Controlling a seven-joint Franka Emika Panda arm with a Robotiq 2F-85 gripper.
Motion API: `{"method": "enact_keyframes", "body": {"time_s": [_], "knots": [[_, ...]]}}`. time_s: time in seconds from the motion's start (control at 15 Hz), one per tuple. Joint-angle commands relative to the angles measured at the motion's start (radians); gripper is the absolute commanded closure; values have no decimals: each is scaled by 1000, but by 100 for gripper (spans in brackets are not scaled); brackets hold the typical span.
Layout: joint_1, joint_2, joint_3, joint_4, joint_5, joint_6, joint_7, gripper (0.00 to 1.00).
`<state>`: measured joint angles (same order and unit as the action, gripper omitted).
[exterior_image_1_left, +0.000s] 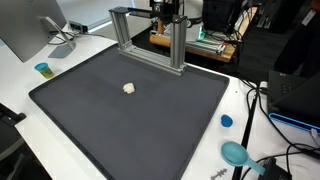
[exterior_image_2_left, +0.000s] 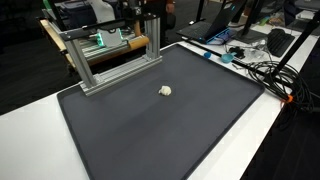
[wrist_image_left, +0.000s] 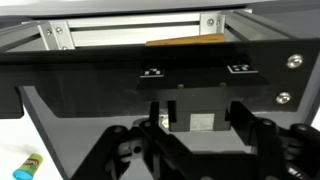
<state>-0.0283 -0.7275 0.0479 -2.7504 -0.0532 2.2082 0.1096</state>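
- The pincer (wrist_image_left: 197, 125) fills the bottom of the wrist view. Its two fingers (wrist_image_left: 155, 115) stand apart with a clear gap between them. It looks partly drawn in rather than fully spread, and a dark block with a pale square shows in the gap, so I read it as closing on that block.
- It hangs at the far edge of the table, right by the aluminium frame (exterior_image_1_left: 179, 48). In an exterior view the arm's dark wrist (exterior_image_1_left: 167, 12) sits just behind the frame's top bar, right of its middle.
- In the wrist view a silver crossbar (wrist_image_left: 130, 35) runs along the top, with a black panel (wrist_image_left: 100, 75) carrying screws below it. Whether a finger touches the panel I cannot tell.
- A small white lump (exterior_image_1_left: 129, 88) lies alone near the middle of the dark mat (exterior_image_1_left: 120, 130). It is well apart from the pincer and on the near side of the frame.
- A blue cup (exterior_image_1_left: 42, 69) stands off the mat at the left, and a blue cap (exterior_image_1_left: 226, 121) lies off it at the right.
- By my judgement, the step in hand is work at the frame, not at the lump. The fingers appear to be lined up with the panel.
- A next move here would call for slow, square travel, since the posts and crossbar crowd the fingers. It would also call for a check of what lies in the gap.
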Motion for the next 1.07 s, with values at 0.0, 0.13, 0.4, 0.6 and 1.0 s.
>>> {"method": "enact_keyframes", "body": {"time_s": [0.0,0.13,0.4,0.6,1.0], "knots": [[-3,-14,4,2,-12,-26,-7,47],[-6,-18,3,3,-14,-35,-7,40],[-5,-18,-12,3,-4,-41,-15,31],[-2,-20,-14,3,-11,-40,-31,30],[3,-32,-15,7,-26,-58,-75,36]]}}
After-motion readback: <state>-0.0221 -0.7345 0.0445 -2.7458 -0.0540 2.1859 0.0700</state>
